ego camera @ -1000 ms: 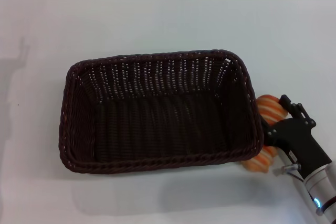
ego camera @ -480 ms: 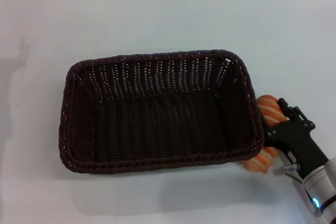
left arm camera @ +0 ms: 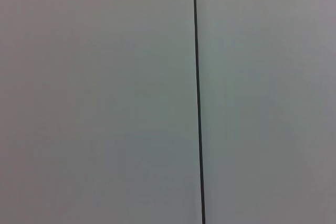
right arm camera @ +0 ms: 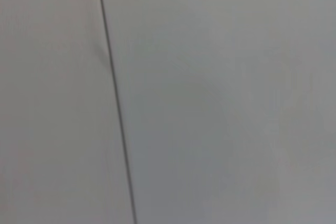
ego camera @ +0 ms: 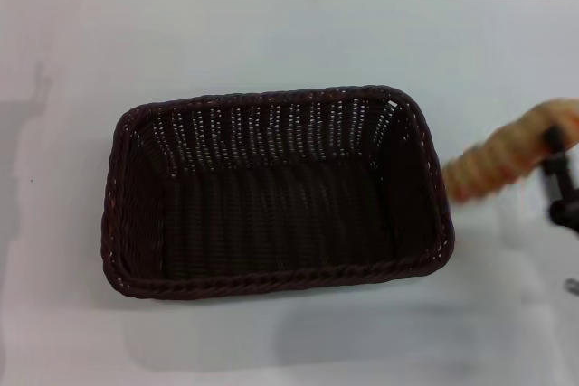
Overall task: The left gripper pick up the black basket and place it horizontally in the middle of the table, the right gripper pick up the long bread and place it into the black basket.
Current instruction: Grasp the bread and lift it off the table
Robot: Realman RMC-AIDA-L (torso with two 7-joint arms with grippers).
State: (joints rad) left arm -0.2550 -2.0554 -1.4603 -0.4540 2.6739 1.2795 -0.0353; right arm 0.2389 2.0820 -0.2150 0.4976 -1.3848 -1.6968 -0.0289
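At the right edge of the head view, the right gripper holds the long bread, its black fingers pinching the loaf's near end. From the fingers the bread, blurred, slants out toward the black basket, its far tip close to the basket's right rim. The basket sits lengthwise mid-table. Both wrist views show only a pale surface crossed by a dark seam.
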